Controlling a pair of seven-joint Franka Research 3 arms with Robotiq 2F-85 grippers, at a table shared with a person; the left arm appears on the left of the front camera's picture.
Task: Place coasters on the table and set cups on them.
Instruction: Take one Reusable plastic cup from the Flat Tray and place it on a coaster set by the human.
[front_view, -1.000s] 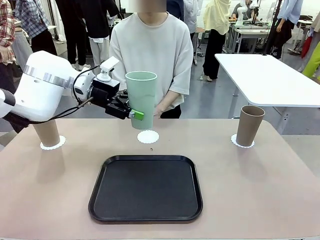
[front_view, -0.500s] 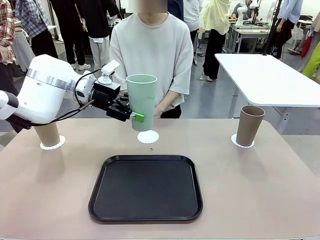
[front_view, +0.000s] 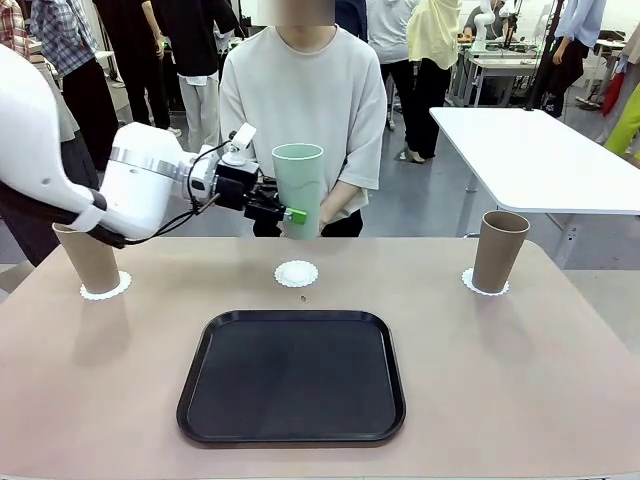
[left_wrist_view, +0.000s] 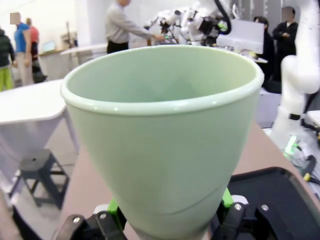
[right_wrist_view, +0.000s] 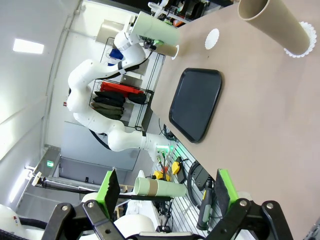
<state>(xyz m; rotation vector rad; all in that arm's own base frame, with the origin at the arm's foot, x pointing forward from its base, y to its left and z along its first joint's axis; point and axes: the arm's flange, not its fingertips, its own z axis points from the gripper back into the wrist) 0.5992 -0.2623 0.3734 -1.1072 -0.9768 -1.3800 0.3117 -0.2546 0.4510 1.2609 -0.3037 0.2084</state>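
My left gripper (front_view: 291, 214) is shut on the lower part of a pale mint green cup (front_view: 299, 188), holding it upright in the air beyond the bare middle coaster (front_view: 296, 273). In the left wrist view the cup (left_wrist_view: 165, 135) stands between my green fingertips (left_wrist_view: 114, 207). One tan cup (front_view: 88, 257) sits on the left coaster (front_view: 106, 290), and another tan cup (front_view: 499, 250) on the right coaster (front_view: 484, 286). My right gripper (right_wrist_view: 165, 192) is open with nothing between its fingers, high above the table; its view shows the right cup (right_wrist_view: 272, 22) and the bare coaster (right_wrist_view: 212, 38).
A black tray (front_view: 292, 375) lies in the middle of the beige table (front_view: 520, 380), near my side. A person stands at the far edge, with a hand (front_view: 330, 208) close behind the green cup. A white table (front_view: 540, 150) stands at the back right.
My left arm has carried the green cup away from the middle coaster, toward the person. The tan cups, coasters and tray have not moved.
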